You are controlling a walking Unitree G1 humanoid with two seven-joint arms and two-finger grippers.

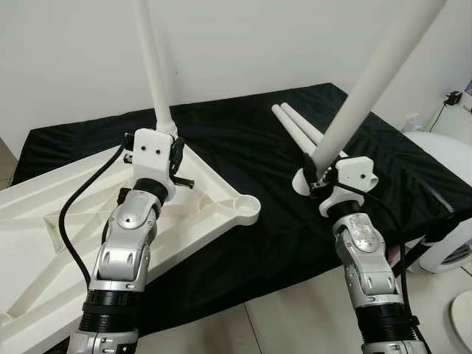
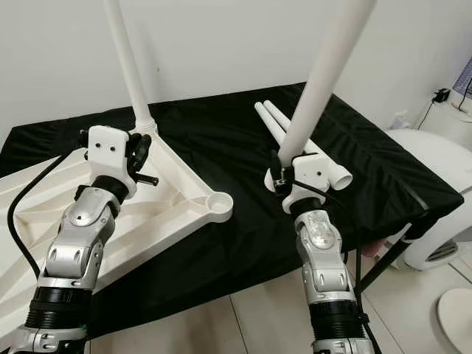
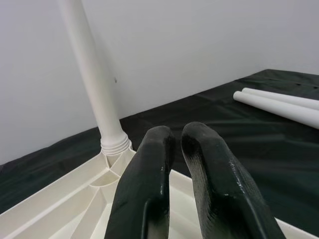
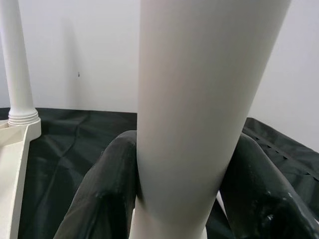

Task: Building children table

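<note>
An upside-down white plastic tabletop [image 1: 44, 221] lies on the black-covered table [image 1: 243, 133]. One white leg [image 1: 151, 59] stands upright in its far corner socket. My left gripper [image 1: 177, 158] is shut and holds nothing; it hovers just in front of that leg's base [image 3: 115, 144]. The nearer corner socket [image 1: 247, 208] holds no leg. My right gripper [image 1: 313, 177] is shut on a second white leg [image 1: 369, 81], which tilts up and to the right above the cloth. Two more legs [image 1: 299, 127] lie side by side on the cloth behind it.
A white rounded appliance [image 1: 450, 243] stands on the floor at the right, beside the table's front right corner. A black cable [image 1: 70, 214] loops over the tabletop by my left arm. A white wall runs behind the table.
</note>
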